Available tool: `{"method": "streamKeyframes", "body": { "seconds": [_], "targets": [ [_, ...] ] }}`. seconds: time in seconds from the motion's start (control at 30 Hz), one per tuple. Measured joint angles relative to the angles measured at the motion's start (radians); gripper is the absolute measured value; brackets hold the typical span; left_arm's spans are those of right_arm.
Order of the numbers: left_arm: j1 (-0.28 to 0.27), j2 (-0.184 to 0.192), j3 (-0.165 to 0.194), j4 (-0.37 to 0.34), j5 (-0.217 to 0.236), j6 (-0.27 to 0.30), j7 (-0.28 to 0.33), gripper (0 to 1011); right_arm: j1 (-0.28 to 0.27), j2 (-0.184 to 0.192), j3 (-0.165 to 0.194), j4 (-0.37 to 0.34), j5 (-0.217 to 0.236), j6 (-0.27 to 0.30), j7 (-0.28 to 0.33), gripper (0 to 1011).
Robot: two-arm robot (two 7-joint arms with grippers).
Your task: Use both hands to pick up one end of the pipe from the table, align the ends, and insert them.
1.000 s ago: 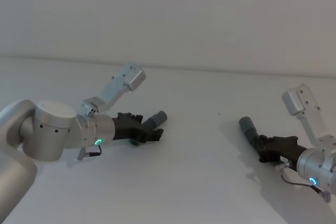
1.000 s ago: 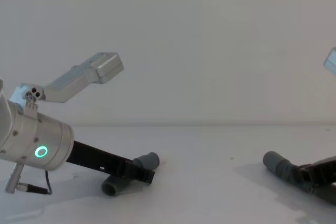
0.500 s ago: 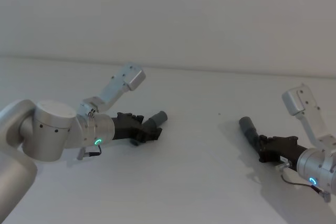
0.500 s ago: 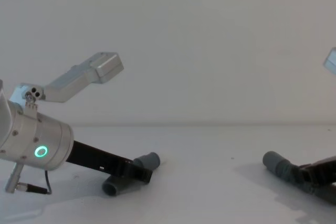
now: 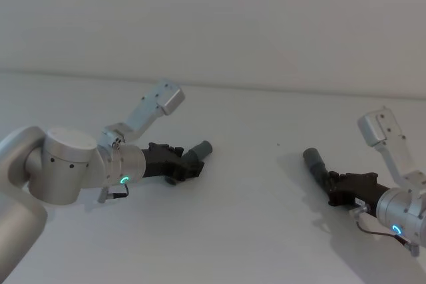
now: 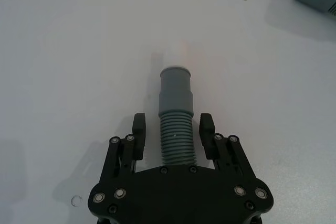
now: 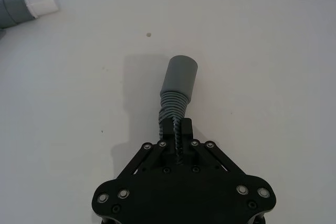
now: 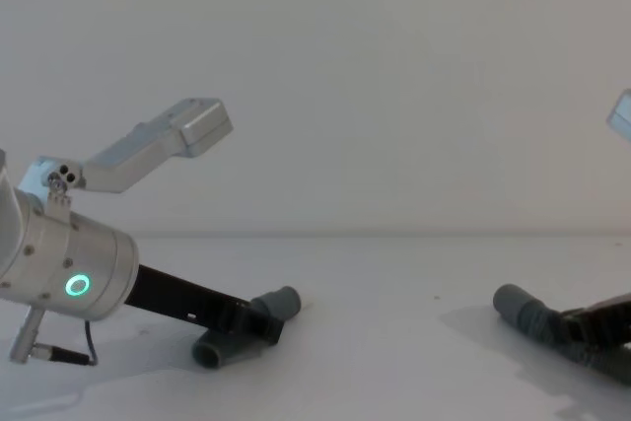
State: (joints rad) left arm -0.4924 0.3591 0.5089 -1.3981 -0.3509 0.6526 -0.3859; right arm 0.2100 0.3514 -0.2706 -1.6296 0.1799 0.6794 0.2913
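Two grippers low on the table (image 5: 253, 231). At 8 o'clock the left gripper (image 6: 172, 124) stands spread astride the short hose (image 6: 176, 140), pads clear of it, its cuff (image 6: 176, 90) pointing 2 o'clock. At 4 o'clock the right gripper (image 7: 177, 127) pinches the other hose (image 7: 170, 104), its socket cuff (image 7: 179, 77) pointing 11 o'clock.

You're in what looks like a robotics lab test cell. A plain white matte table (image 5: 253, 244) meets a blank white wall (image 5: 266, 18) at 12 o'clock. The silver-white left arm (image 5: 66, 167) reaches in at 8 o'clock and the right arm (image 5: 403, 214) at 4 o'clock, a ring light (image 5: 124, 179) glowing on each, green on the left and blue on the right.
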Motion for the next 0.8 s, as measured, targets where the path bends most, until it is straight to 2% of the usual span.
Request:
{"method": "streamKeyframes", "body": {
  "seconds": [0.8],
  "targets": [
    [0.0, 0.0, 0.0, 0.0, -0.001, 0.0, -0.001, 454, 0.0, 0.0, 0.0, 0.0, 0.0, 0.0, 0.0, 59]
  ]
}}
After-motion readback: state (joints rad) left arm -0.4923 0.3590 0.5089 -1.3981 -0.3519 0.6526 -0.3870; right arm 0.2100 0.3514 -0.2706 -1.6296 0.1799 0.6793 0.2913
